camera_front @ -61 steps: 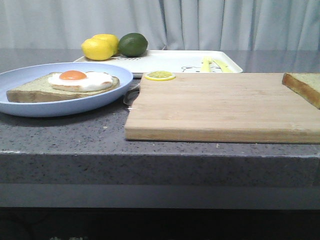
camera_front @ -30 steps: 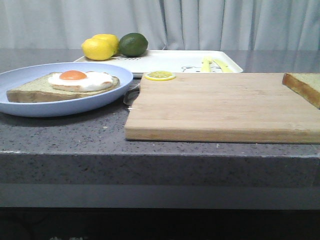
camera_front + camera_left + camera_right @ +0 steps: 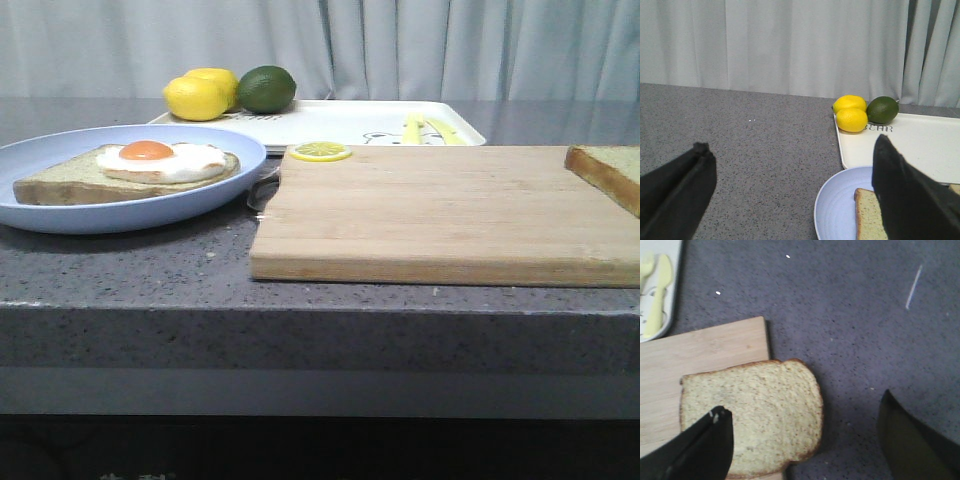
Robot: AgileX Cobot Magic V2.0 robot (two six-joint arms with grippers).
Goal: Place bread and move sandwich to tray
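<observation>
Nothing on the bench (image 3: pixel 130 270) has shifted since the earlier front views. The bread (image 3: pixel 752 415) lies flat at the cutting board's (image 3: pixel 440 210) right end, hanging over its edge (front view shows only a corner of it). The right hand (image 3: pixel 805 440) hovers over it, fingers spread wide, touching nothing. The left hand (image 3: pixel 795 190) is equally wide and empty above the pale blue plate (image 3: pixel 60 215), which carries the egg-topped slice (image 3: pixel 130 172). The tray (image 3: pixel 340 122) sits behind, lemons (image 3: pixel 200 93) and an avocado at its left corner.
</observation>
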